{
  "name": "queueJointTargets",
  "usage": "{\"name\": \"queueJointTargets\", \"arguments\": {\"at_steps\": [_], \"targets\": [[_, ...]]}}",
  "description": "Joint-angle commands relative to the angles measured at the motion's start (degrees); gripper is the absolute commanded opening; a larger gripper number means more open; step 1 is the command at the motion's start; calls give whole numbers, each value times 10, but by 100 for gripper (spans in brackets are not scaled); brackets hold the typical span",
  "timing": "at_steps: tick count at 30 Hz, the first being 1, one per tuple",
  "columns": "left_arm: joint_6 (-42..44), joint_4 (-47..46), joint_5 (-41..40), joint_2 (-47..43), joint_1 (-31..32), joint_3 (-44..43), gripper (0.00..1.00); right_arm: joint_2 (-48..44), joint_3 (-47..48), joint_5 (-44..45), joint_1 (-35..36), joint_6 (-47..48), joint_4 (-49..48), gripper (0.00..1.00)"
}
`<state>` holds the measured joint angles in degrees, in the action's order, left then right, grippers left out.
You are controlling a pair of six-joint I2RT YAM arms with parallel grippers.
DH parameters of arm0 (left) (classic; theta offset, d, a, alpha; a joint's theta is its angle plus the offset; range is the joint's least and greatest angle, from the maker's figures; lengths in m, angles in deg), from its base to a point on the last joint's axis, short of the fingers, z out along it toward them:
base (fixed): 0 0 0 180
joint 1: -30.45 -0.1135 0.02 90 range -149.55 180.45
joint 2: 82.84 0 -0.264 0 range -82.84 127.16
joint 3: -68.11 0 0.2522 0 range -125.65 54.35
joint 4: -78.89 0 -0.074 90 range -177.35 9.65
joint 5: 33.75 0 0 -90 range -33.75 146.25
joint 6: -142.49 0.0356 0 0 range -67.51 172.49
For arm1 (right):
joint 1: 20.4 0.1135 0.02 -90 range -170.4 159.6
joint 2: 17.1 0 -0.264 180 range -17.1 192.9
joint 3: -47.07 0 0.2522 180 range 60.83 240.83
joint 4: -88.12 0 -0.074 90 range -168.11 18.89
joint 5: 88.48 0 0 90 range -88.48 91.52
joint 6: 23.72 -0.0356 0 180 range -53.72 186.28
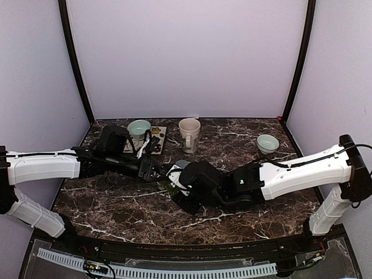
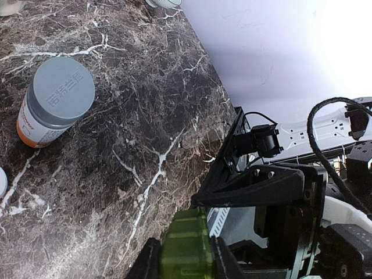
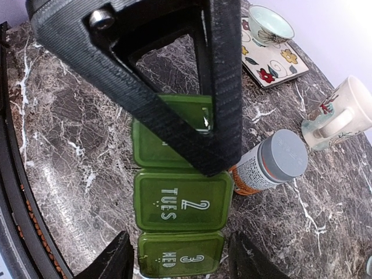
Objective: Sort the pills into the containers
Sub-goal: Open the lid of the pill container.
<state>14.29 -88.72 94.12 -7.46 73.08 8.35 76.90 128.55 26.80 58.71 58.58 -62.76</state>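
Right wrist view: mid table, L gripper clamps pill box; R gripper straddles it, unclenched. We reckon R closing off-centre may twist box from L's hold, or bump bottle just beside.

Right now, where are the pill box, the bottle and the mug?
pill box [image 3: 180,200], right wrist view, TUES lid.
bottle [image 3: 283,156], right wrist view, grey cap.
mug [image 3: 356,96], right wrist view, side wall.
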Motion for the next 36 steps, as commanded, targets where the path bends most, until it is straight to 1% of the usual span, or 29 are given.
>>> {"name": "queueJointTargets", "arguments": {"at_steps": [1,3,7,10,20,28,30,36], "targets": [[-2,6,4,-9,-2,0,0,10,19,28,8,1,7,55],[-4,3,6,-10,-3,0,0,15,22,35,10,2,12,54],[-5,3,6,-12,-3,0,0,18,24,45,12,2,14,46],[-5,2,9,-12,-3,2,0,18,24,51,12,1,15,42],[-4,1,10,-12,-3,8,0,8,24,38,12,-6,12,29],[7,12,2,-12,-3,8,0,-23,1,-19,-4,-26,-11,27],[9,14,0,-12,-3,9,0,-46,-9,-40,-13,-34,-17,27],[12,16,-1,-13,-2,11,0,-70,-42,-104,-40,-53,-39,28]]}}
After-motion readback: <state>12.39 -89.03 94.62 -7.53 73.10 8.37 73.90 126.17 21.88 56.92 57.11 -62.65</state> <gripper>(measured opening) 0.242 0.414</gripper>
